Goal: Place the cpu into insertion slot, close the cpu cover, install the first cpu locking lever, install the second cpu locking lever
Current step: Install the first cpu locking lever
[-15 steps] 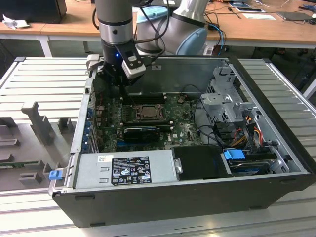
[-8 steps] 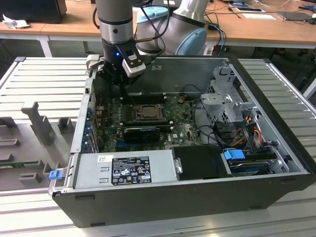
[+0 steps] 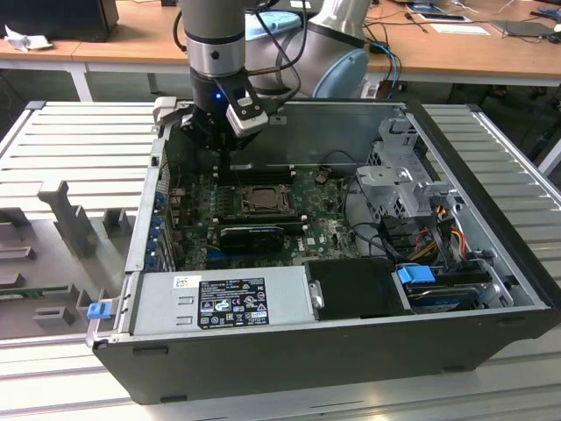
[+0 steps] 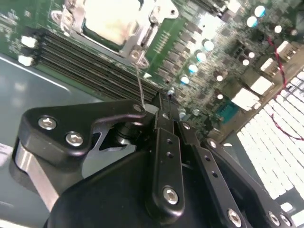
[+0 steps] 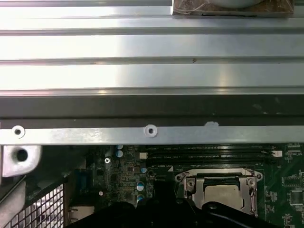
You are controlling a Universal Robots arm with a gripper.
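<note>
The cpu [image 5: 223,194] lies in the insertion slot [image 3: 259,200] on the green board, its pale face [image 4: 109,19] showing through the window of the cpu cover [image 5: 190,182]. The silvery cover lies flat over it. A thin wire locking lever [image 4: 138,80] rises from the socket's corner toward my gripper [image 4: 159,105]. The gripper's black fingers are shut together on the lever's end. In the exterior view the gripper [image 3: 226,171] hangs just beyond the socket's far edge, inside the open computer case.
Black memory slots [image 4: 85,61] run along the socket beside the lever. The case wall [image 5: 152,130] stands close behind the gripper. A black card [image 3: 252,235], a power supply [image 3: 219,303] and a drive cage [image 3: 399,175] with cables fill the case around the board.
</note>
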